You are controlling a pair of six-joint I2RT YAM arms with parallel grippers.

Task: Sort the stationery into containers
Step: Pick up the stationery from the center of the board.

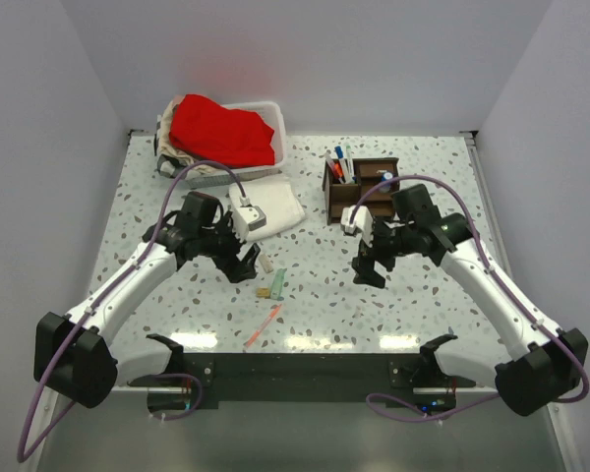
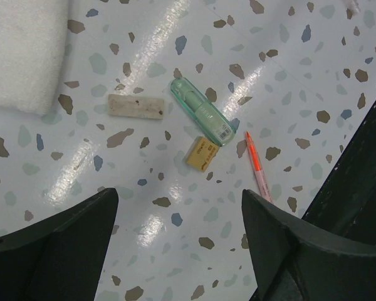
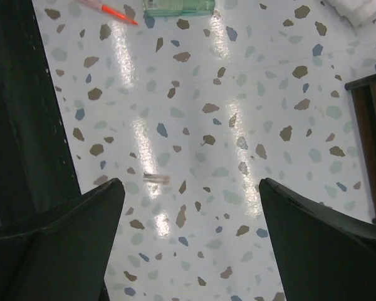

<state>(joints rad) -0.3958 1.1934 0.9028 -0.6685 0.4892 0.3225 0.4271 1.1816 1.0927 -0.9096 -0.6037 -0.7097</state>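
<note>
Closest to the arms lies the pink pen [image 1: 264,325], left of the brown organizer [image 1: 362,187] and well in front of it. A bit further back, also left of the organizer, sit a little yellow block [image 2: 202,153], a green case [image 2: 201,111] and a pale eraser [image 2: 136,106]. The left gripper [image 2: 178,207] hangs over them, wide open and holding nothing. I think it picks one next. It should drop straight down and pinch just one thing across its thin side, because the block sits just beside the case. The right gripper [image 1: 369,264] hangs in front of the organizer, wide open and empty too. Some pens [image 1: 340,165] stand inside the organizer.
</note>
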